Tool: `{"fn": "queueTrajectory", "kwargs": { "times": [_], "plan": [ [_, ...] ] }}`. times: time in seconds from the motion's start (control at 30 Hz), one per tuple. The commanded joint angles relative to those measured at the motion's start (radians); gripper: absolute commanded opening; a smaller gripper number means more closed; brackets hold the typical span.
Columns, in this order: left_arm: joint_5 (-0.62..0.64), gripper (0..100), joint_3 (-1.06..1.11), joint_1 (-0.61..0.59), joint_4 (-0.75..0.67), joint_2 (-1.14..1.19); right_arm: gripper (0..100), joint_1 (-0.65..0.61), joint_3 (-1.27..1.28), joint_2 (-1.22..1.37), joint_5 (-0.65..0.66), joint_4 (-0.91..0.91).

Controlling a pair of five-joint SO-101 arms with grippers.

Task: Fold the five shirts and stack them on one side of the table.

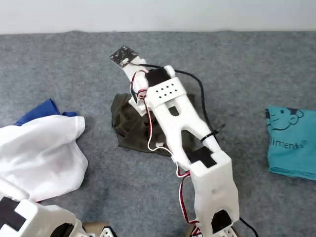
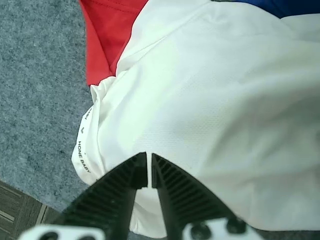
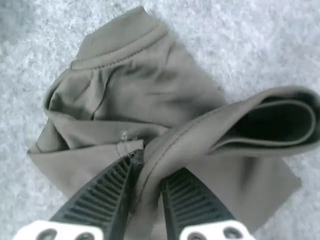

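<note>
An olive shirt (image 1: pixel 129 126) lies crumpled at the table's middle, in the right wrist view (image 3: pixel 125 100) with its collar away from me. My right gripper (image 3: pixel 146 167) is shut on a rolled hem of the olive shirt, and the cloth runs up between the fingers. The right arm (image 1: pixel 182 123) stretches over it from the near edge. A white shirt (image 1: pixel 44 153) lies heaped at the near left over a blue shirt (image 1: pixel 42 111) and a red shirt (image 2: pixel 107 30). My left gripper (image 2: pixel 149 156) hovers shut just above the white shirt (image 2: pixel 210 110). A folded teal shirt (image 1: pixel 291 143) lies at the right edge.
Grey felt (image 1: pixel 237 74) covers the table, bare across the back and between the olive and teal shirts. The left arm's base (image 1: pixel 29 217) sits at the near left corner. Red and black cables (image 1: pixel 183 197) hang along the right arm.
</note>
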Motion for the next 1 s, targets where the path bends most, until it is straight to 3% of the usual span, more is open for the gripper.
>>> {"fn": "queueTrajectory", "kwargs": {
  "times": [0.0,0.07,0.27,0.43,0.6,0.77,0.97],
  "plan": [
    [0.006,4,-0.007,0.008,0.018,-0.011,0.9,-0.033,-0.054,0.004,-0.003,-0.036],
    [0.006,4,-0.007,0.008,0.018,-0.011,3.0,-0.051,-0.054,0.015,0.018,-0.035],
    [0.006,4,-0.005,0.008,0.020,-0.009,23.2,-0.084,-0.063,0.001,0.037,-0.001],
    [0.006,4,-0.005,0.008,0.020,-0.009,25.0,-0.093,-0.207,-0.021,0.046,0.163],
    [0.006,4,-0.005,0.008,0.020,-0.009,22.5,-0.047,-0.350,-0.005,0.110,0.377],
    [0.006,4,-0.005,0.008,0.020,-0.009,0.2,0.061,-0.293,0.013,0.169,0.424],
    [0.006,4,-0.005,0.009,0.020,-0.009,1.0,0.188,-0.123,0.013,0.183,0.426]
  ]
}}
